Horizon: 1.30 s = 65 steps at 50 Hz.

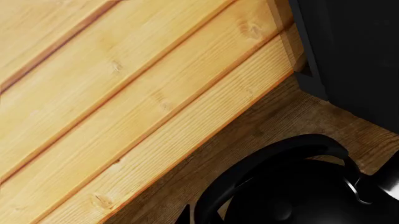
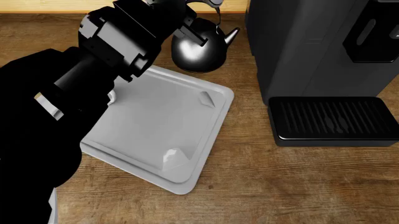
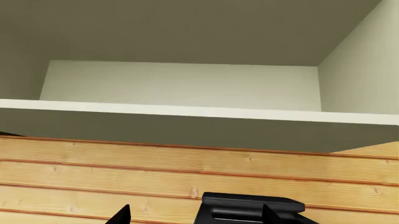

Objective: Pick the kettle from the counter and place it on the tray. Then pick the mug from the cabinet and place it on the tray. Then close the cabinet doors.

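getting a clean hold on the kettle handle

since the kettle [image 2: 198, 50] still sits on the worktop [image 2: 293, 177] at twelve o'clock of the tray [image 2: 190, 179] (touching or just apart is unclear), the left pincer [image 2: 187, 21] should centre on the arched handle [image 1: 274, 156]. whether either pincer is released or clenched, i cannot tell.

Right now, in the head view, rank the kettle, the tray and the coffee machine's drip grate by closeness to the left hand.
1. Kettle, right at the left hand.
2. Tray, below it, nearer the robot.
3. Drip grate, far right.
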Motion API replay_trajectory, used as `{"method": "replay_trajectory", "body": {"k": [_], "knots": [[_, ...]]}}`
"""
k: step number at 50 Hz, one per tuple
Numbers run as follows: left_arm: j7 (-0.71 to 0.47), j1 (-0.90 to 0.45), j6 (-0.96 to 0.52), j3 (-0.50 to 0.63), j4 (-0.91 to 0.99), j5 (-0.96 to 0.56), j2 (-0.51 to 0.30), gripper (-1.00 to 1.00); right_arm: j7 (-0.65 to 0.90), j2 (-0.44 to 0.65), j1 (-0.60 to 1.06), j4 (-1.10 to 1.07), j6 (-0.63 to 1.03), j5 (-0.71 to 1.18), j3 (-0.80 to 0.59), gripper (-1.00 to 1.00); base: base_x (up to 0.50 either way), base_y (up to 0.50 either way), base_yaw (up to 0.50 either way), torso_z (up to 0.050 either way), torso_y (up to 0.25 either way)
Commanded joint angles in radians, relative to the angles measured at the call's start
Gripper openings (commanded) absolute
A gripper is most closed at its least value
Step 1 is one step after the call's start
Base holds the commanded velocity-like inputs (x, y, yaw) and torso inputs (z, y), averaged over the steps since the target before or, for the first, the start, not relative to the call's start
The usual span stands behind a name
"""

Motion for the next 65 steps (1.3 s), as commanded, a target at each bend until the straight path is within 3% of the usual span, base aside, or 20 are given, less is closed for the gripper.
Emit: {"method": "replay_trajectory", "body": {"k": [1,14,39,53,65], "knots": [[-0.007,0.006,0.016,-0.002,-0.007,0.006,0.000,-1.00,0.001,-0.012,-0.016,0.000,0.017,0.007,0.024,1.00,0.00,0.00,0.00,0.000,0.000],[-0.058,-0.018,0.073,-0.023,-0.042,-0.014,0.000,-1.00,0.001,-0.018,-0.020,0.000,0.020,0.008,0.030,1.00,0.00,0.00,0.00,0.000,0.008],[-0.050,-0.002,0.132,-0.022,-0.061,-0.037,-0.008,-1.00,0.001,-0.031,-0.036,0.000,0.034,0.016,0.054,1.00,0.00,0.00,0.00,0.000,0.223],[-0.264,0.017,0.024,-0.040,0.563,-0.116,-0.342,-1.00,0.001,-0.124,-0.116,0.000,0.120,0.005,0.113,1.00,0.00,0.00,0.00,0.000,0.000],[-0.399,0.013,-0.015,-0.056,0.985,-0.169,-0.560,-1.00,0.001,-0.159,-0.149,0.000,0.153,0.016,0.150,1.00,0.00,0.00,0.00,0.000,0.000]]}}
